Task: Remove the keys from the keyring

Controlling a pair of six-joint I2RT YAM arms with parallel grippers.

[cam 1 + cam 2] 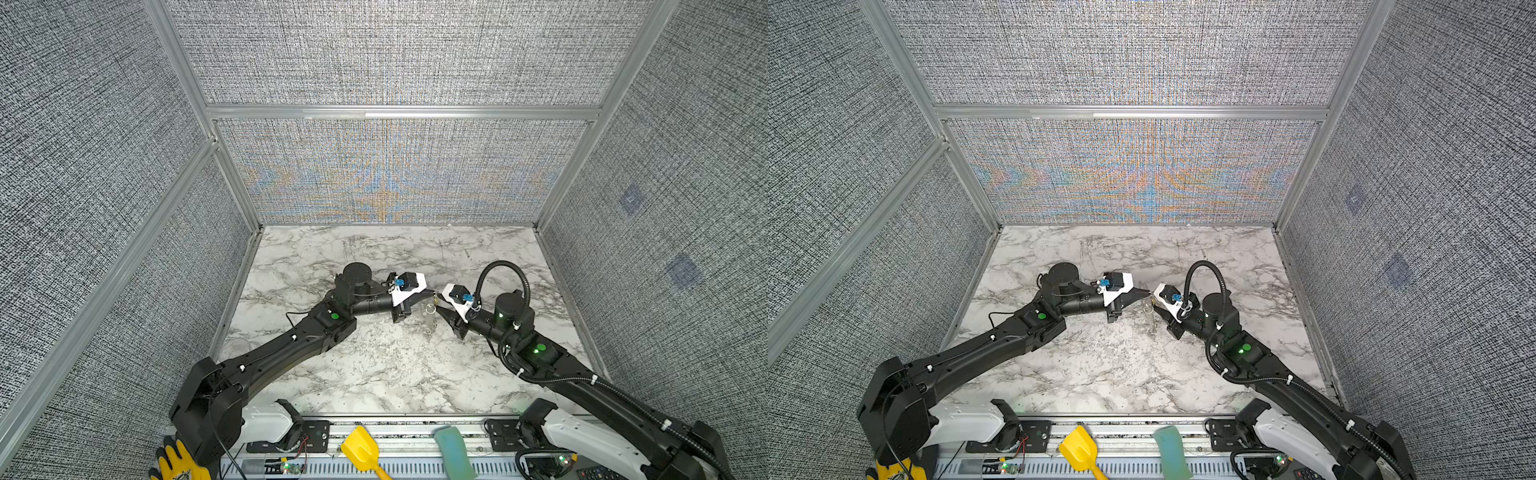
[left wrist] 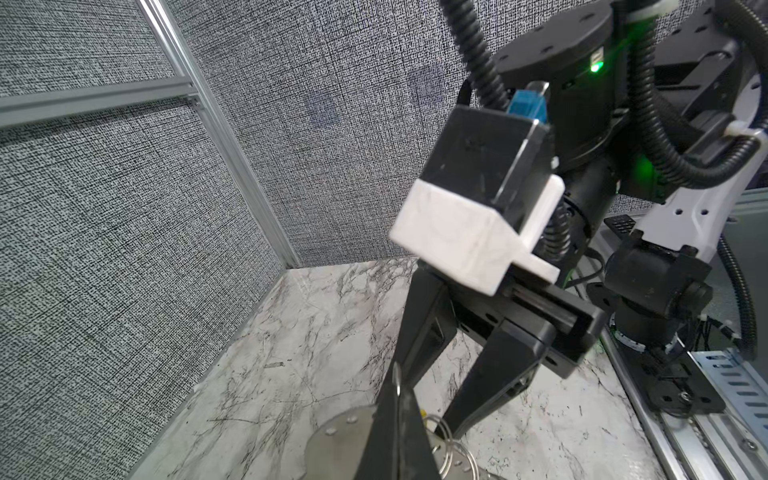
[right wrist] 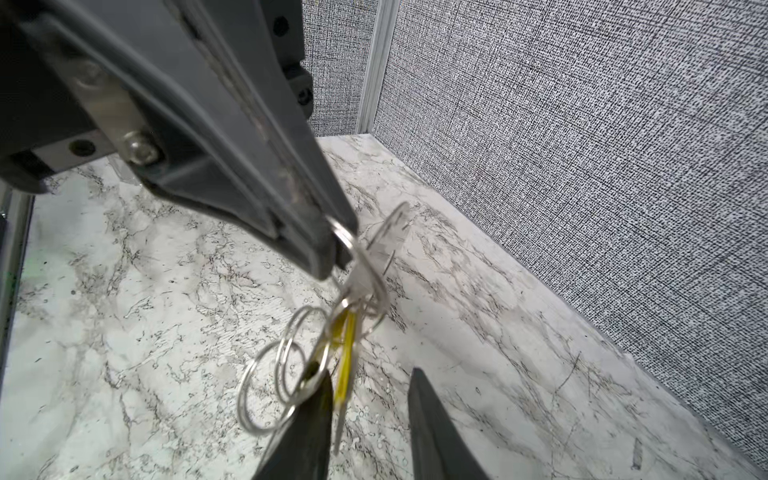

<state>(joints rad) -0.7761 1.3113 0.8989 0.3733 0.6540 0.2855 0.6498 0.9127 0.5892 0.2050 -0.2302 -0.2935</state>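
Fingers (image 3: pixel 307 232) of the left gripper (image 1: pixel 432 294), arm reaching toward three o'clock, clamp a silver wire ring (image 3: pixel 343 232) above mid-table. From it hang the flat grey holed metal keyring plate (image 2: pixel 336 432) and a yellow-tagged small key (image 3: pixel 345 357). Right gripper (image 3: pixel 372 374), reaching toward ten o'clock, stands parted, tag beside one finger.

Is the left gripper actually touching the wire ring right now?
Touching. In the right wrist view the left gripper has its tips shut on the wire ring, with no gap showing between them.
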